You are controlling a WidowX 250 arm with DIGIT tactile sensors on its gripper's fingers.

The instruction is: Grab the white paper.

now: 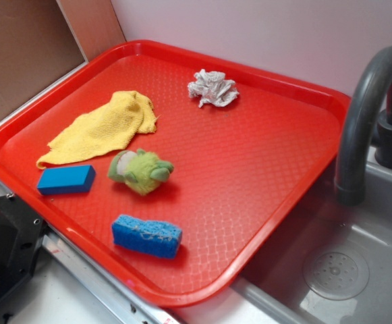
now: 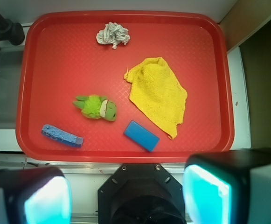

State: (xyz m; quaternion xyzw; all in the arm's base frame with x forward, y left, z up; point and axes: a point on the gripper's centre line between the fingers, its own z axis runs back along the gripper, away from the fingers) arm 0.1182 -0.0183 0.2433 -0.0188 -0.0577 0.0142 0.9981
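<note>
On the textured red plastic tray (image 1: 276,202), no writing shows. Left to right: a smooth blue block (image 1: 66,179), knitted yellow cloth (image 1: 101,128), fuzzy green plush toy (image 1: 140,171), porous blue sponge (image 1: 147,235), and the crumpled white paper (image 1: 212,88) at the far edge. The gripper (image 2: 126,196) hangs released, fingers spread.

The robot's black gripper with two shiny fingers.

In the wrist view, the gripper (image 2: 126,196) fills the bottom edge. It has two big, blocky fingers (image 2: 46,198), one on each side. They are black on the outside, and the inner faces shine a bright blue-green. The right one has a pale grey side. Between them sits a black base (image 2: 142,193) with slanted corners. Two small round screws sit near its top edge. A dark round part shows at the bottom of it. The fingers look blurry.
</note>
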